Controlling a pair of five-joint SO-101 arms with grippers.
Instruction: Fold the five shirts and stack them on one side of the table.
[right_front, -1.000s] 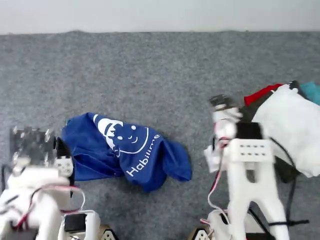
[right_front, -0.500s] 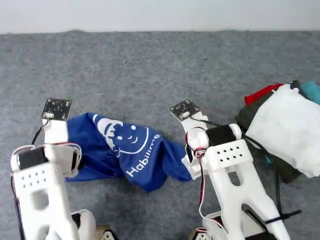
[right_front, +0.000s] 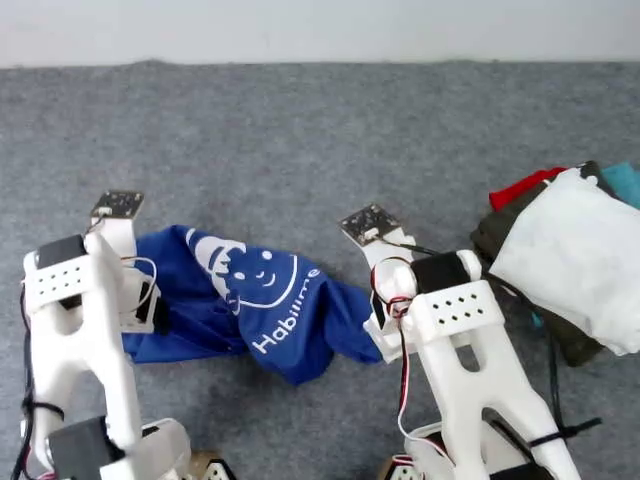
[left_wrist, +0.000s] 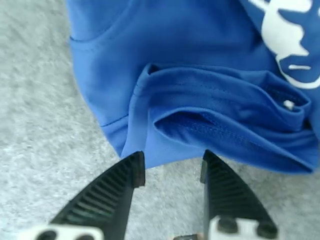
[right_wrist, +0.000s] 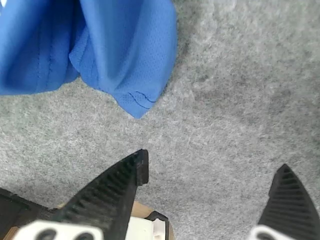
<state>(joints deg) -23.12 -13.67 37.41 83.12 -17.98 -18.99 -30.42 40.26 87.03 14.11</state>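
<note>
Currently 1 blue shirt (right_front: 250, 300) lies crumpled on the grey worktop (right_front: 300, 140), print upward. The left hand (left_wrist: 172, 167) is spread, its 2 fingers at the shirt's hem and gripping nothing; the right hand (right_wrist: 214, 167) is spread wide just beside the shirt's opposite end. A pile of other shirts (right_front: 570, 260) sits well apart from the blue shirt, beyond the right hand.

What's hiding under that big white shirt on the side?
Under the white shirt, a red cloth, a teal cloth and a dark cloth poke out. Whatever else lies beneath is covered.
</note>
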